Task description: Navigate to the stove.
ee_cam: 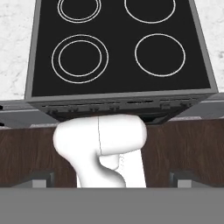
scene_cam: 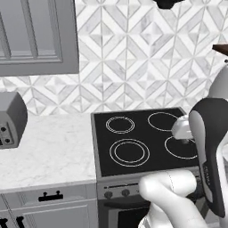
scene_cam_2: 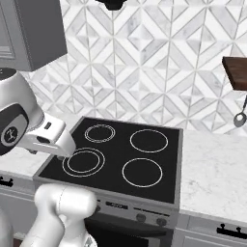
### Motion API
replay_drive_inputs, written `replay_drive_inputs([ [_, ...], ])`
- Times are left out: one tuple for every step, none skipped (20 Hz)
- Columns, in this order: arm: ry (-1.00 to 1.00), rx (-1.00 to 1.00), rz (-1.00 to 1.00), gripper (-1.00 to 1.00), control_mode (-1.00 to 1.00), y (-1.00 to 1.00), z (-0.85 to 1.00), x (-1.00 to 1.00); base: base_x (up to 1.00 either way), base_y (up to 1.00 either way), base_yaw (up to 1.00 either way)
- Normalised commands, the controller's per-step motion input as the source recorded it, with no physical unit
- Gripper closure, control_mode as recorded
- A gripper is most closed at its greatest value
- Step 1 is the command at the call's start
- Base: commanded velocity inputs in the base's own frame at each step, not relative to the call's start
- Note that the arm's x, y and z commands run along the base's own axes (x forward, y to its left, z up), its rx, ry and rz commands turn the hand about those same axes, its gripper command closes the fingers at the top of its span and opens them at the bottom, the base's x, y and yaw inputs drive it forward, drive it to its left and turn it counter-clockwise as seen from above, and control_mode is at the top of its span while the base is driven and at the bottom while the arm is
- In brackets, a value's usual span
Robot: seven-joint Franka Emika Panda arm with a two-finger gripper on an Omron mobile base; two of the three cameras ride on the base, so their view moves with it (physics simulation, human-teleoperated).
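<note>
The stove (scene_cam: 133,138) stands straight ahead, a flat black glass cooktop with four white-ringed burners, set in the counter. Its silver front panel with dark round knobs (scene_cam_2: 141,217) faces me. In the right base view the stove (scene_cam_2: 120,154) fills the middle, with my white hand hanging over its front left burner. Looking down from the hand view, the stove (ee_cam: 118,43) lies across the top half. My gripper (ee_cam: 113,178) is open, its two dark fingertips (ee_cam: 37,177) far apart with nothing between them.
A grey toaster (scene_cam: 9,120) sits on the marble counter (scene_cam: 49,151) left of the stove, under a grey wall cabinet (scene_cam: 38,35). More counter (scene_cam_2: 217,173) runs to the right, below a wooden shelf (scene_cam_2: 236,72) and a hanging spoon (scene_cam_2: 240,118). Drawers (scene_cam: 49,196) line the front.
</note>
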Motion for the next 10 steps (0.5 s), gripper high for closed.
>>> replay_drive_inputs([
  [0.0,0.0,0.0,-1.0,1.0,0.0,0.0,0.0,0.56,-0.06,0.0],
  [0.0,0.0,0.0,-1.0,1.0,0.0,0.0,0.0,0.44,-0.19,0.0],
  [0.0,0.0,0.0,-1.0,1.0,0.0,0.0,0.0,0.41,-0.26,0.0],
  [0.0,0.0,0.0,-1.0,1.0,0.0,0.0,0.0,0.35,-0.31,0.0],
  [0.0,0.0,0.0,-1.0,1.0,0.0,0.0,0.0,0.34,-0.29,-0.01],
  [0.0,0.0,0.0,-1.0,1.0,0.0,0.0,0.0,0.25,-0.34,-0.08],
  [0.0,0.0,0.0,-1.0,1.0,0.0,0.0,0.0,0.26,-0.31,-0.12],
  [0.0,0.0,0.0,-1.0,1.0,0.0,0.0,0.0,0.28,-0.26,-0.12],
  [0.0,0.0,0.0,-1.0,1.0,0.0,0.0,0.0,0.28,-0.22,-0.13],
  [0.0,0.0,0.0,-1.0,1.0,0.0,0.0,0.0,0.27,-0.19,-0.13],
])
